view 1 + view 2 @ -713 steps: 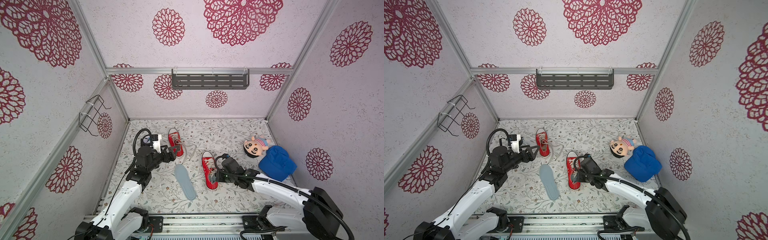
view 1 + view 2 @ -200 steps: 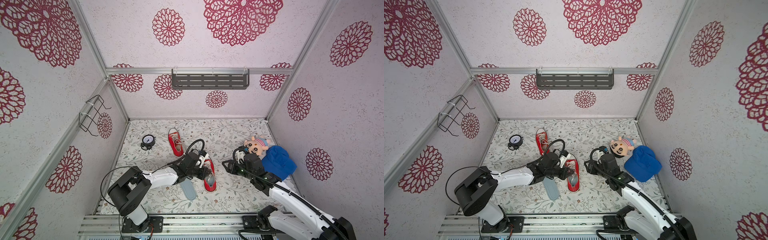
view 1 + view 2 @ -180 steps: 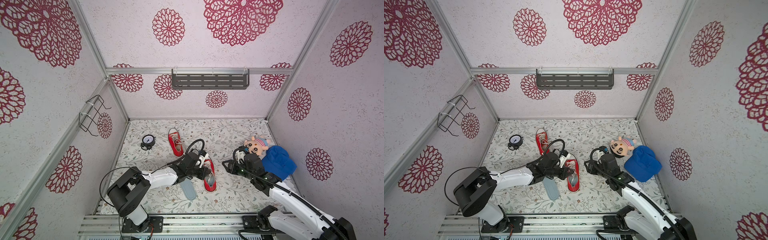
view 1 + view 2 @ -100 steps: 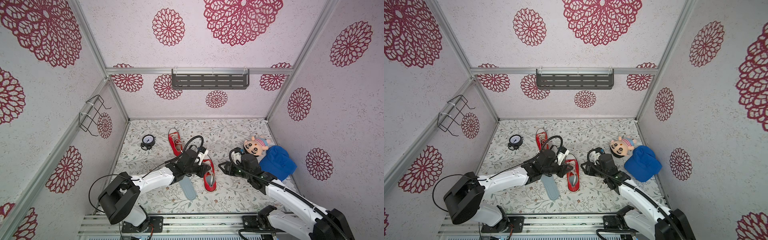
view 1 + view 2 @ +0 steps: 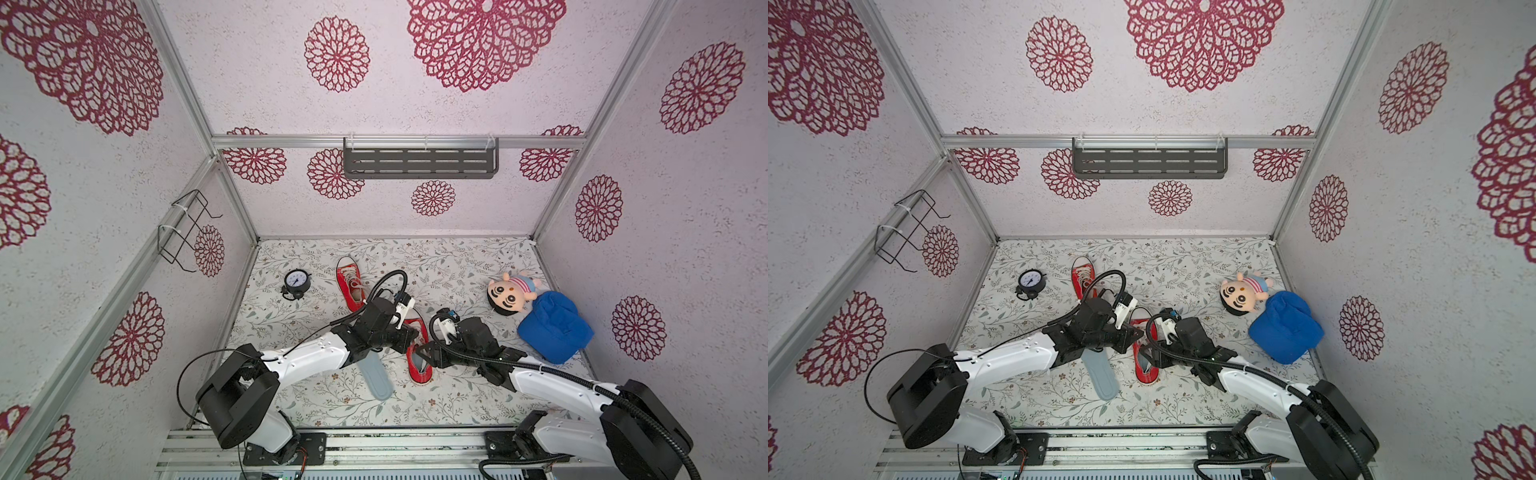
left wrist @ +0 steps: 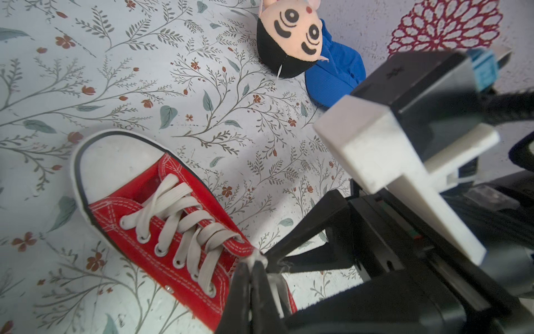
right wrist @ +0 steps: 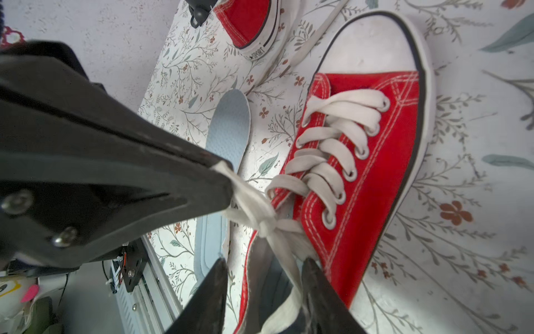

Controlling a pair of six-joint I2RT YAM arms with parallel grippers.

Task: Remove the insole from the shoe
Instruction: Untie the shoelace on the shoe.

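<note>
Two tools at shoe (image 7: 375, 144) | left gripper (image 6: 254, 271) pinched on lace (image 7: 251, 208), hold taut | right gripper (image 7: 264, 271) jaws apart around lace: clamp it

The shoe (image 7: 375, 162) is red with a white toe, a black sole stripe and off-white laces (image 7: 346, 99); the second shoe (image 5: 351, 286) matches. The insole (image 5: 376, 380) is pale blue-grey. The tabletop (image 5: 457, 266) is white with grey-green sprigs and small rust flowers. The walls (image 5: 415, 104) are pale, bearing crimson rosettes. The cap (image 5: 552, 328) is blue; the doll (image 5: 509, 293) seems to wear a pink-and-white striped shirt.
</note>
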